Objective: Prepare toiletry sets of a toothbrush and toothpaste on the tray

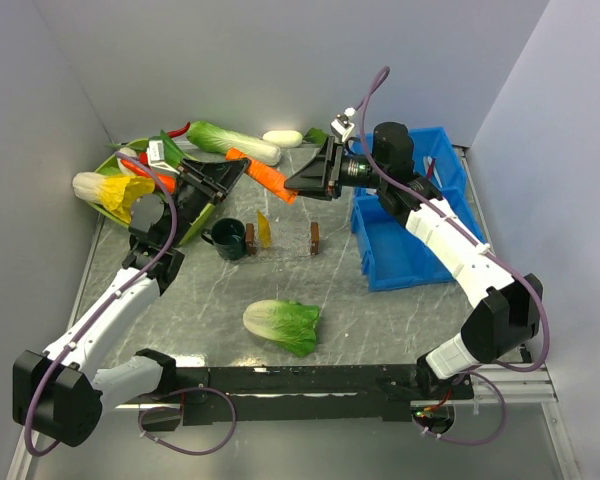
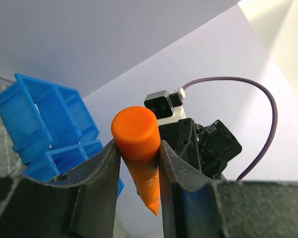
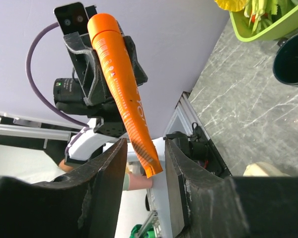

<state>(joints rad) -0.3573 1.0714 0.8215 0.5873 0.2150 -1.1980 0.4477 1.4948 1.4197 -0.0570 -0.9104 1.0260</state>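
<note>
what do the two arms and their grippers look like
The left arm and right arm have white links with black joints. The left gripper and right gripper are black wedges with two flat fingers. A purple cable loops along each arm; a small camera sits on the right wrist.

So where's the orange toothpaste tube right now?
The orange toothpaste tube is in mid-air at centre-back of the top view, left of the blue bin: the left pincer clamps its capped end, and its flat tail reaches into the right pincer.
</note>
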